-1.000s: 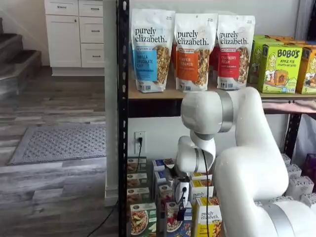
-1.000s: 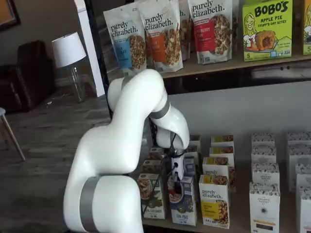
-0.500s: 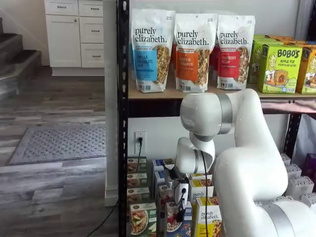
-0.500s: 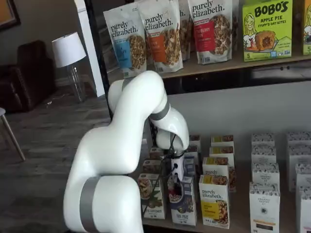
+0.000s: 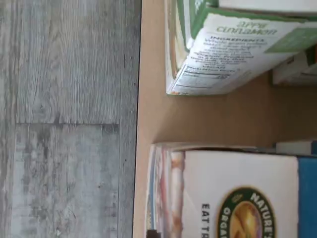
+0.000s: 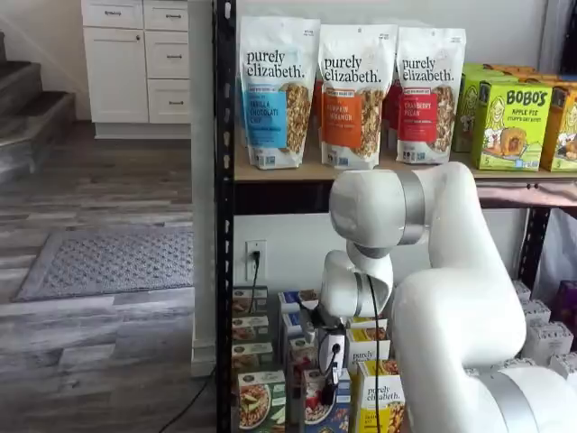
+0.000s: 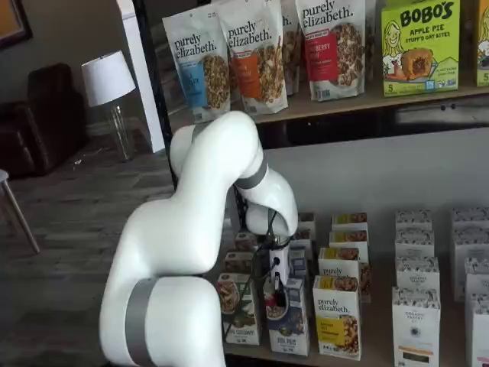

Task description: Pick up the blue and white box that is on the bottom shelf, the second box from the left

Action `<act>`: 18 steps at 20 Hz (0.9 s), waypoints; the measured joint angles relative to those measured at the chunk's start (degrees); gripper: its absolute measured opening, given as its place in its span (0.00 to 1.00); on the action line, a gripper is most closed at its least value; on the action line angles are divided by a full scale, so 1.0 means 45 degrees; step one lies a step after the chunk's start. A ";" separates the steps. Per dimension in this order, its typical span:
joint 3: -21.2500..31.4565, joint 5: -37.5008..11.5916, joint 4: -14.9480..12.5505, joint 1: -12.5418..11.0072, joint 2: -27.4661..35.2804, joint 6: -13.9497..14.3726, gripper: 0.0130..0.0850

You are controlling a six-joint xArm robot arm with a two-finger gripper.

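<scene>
The gripper (image 7: 276, 292) hangs at the top of the blue and white box (image 7: 284, 327), its black fingers (image 6: 330, 393) down over the box's upper edge in both shelf views. The fingers look closed in on the box top, but the arm and cable hide the contact, so I cannot tell whether they grip it or only stand narrow beside it.

The box stands upright at the front edge of the bottom shelf (image 7: 374, 355), directly under the gripper. In the wrist view a white box top with a blue side strip (image 5: 237, 193) fills the nearer part of the picture, at the tan shelf board's edge (image 5: 148, 114) with grey wood floor (image 5: 64, 119) beyond the edge.

Just to one side of the gripper stands a green and white box (image 6: 261, 400); the wrist view shows its side panel with an ingredients list (image 5: 223, 54), apart from the box below the camera by a strip of bare board. On the other side, just beside, stands a yellow and white box (image 7: 337, 316).

Behind these, more boxes of the same kinds stand in rows toward the back wall. Well above the gripper, granola bags (image 6: 352, 90) stand on the wooden tier.
</scene>
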 joint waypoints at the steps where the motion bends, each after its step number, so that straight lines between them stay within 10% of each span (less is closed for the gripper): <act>1: 0.0003 -0.0022 -0.0082 0.0007 0.0000 0.0075 0.72; 18: 0.0018 0.0050 -0.0284 0.0032 -0.0034 0.0280 0.50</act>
